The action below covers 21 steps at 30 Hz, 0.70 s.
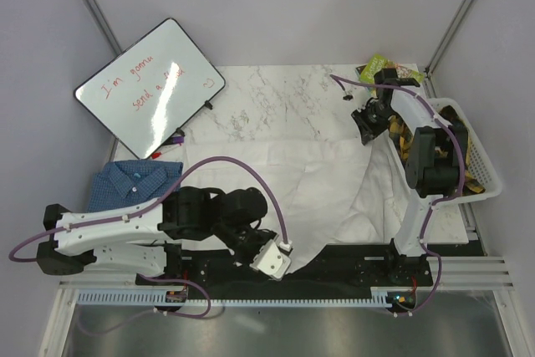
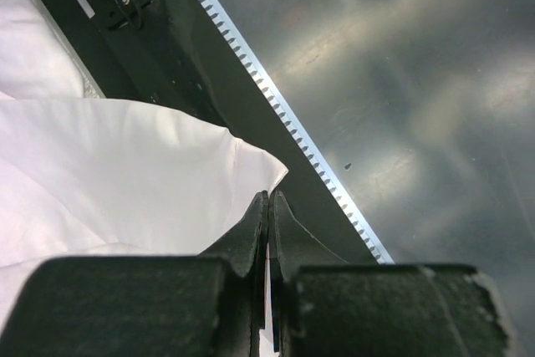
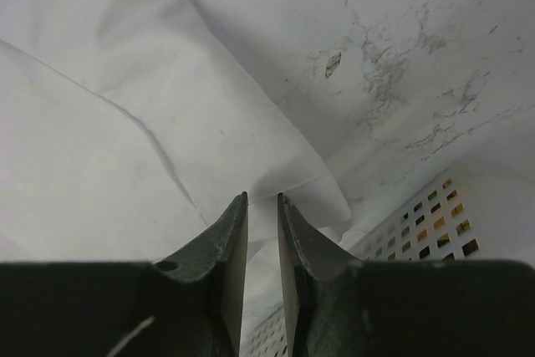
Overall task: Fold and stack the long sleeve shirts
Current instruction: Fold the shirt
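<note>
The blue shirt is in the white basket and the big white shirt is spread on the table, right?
No. The blue shirt lies at the left, by the whiteboard, not in the basket. The white shirt is spread on the table. The top view shows it.

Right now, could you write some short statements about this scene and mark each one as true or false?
1. The blue checked shirt lies folded at the left side of the table. True.
2. The left claw is shut on the near edge of the white shirt. True.
3. The white shirt is stacked on the blue checked shirt. False: it lies spread over the middle of the table.
4. The whiteboard is blank. False: it carries red handwriting.
5. A white basket stands at the table's right edge. True.
</note>
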Each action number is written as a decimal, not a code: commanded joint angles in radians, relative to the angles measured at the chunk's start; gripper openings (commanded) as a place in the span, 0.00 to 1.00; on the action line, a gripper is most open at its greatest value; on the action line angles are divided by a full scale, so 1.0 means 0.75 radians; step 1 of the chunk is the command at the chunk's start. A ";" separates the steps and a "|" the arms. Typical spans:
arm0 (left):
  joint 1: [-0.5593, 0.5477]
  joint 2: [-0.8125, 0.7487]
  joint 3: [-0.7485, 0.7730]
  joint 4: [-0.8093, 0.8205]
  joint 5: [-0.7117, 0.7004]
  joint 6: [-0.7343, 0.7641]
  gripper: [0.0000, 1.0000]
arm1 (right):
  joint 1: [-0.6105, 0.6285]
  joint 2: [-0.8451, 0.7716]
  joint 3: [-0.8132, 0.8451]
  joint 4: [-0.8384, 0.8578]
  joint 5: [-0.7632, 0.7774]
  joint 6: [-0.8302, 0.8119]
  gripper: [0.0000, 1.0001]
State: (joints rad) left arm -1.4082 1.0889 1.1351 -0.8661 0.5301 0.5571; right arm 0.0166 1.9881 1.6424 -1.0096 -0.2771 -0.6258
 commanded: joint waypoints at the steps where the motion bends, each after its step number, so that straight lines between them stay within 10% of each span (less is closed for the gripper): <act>1: 0.004 -0.032 0.057 -0.076 0.077 0.067 0.02 | 0.004 -0.014 -0.028 -0.028 0.065 -0.008 0.27; 21: 0.004 0.004 0.123 -0.218 0.087 0.114 0.02 | 0.056 -0.023 -0.069 -0.035 0.036 0.000 0.30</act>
State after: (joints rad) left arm -1.4082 1.0809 1.1687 -1.0534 0.5598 0.6666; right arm 0.0563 1.9755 1.6352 -1.0908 -0.3302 -0.6338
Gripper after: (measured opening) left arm 0.023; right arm 0.307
